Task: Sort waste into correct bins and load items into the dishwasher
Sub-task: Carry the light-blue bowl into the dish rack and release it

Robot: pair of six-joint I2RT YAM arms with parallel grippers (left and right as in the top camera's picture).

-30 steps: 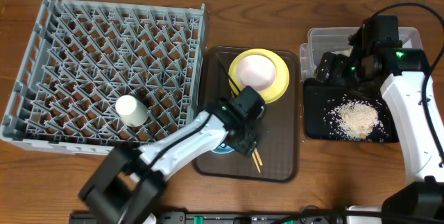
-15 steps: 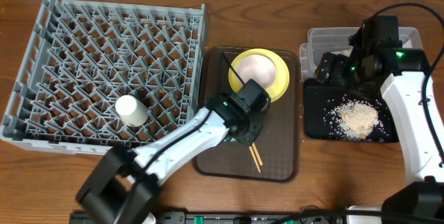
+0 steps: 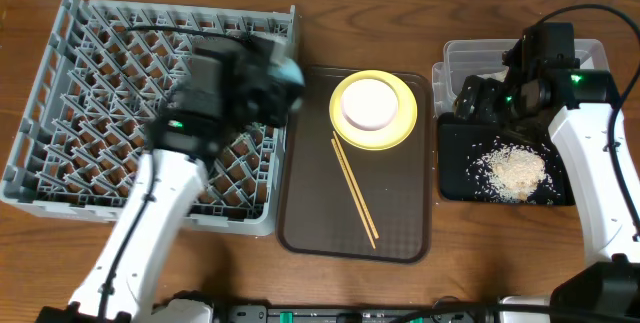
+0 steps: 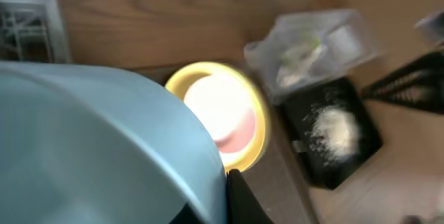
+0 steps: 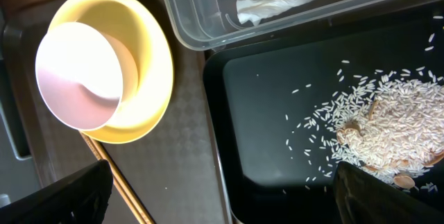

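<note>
Overhead: left tool [image 3: 268, 79], blurred, clenched on light-blue bowl [image 3: 289, 71] above dish rack [image 3: 90, 83], probably for loading.
Left wrist: bowl fills lower left of frame.
Right wrist: right tool [image 5: 222, 200] spread, empty, over black tray [image 5: 277, 113] holding rice scraps [image 5: 395, 134].

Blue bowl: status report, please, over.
Left claw shut on bowl, over rack. Right claw open, over black tray. No obstruction seen.
</note>
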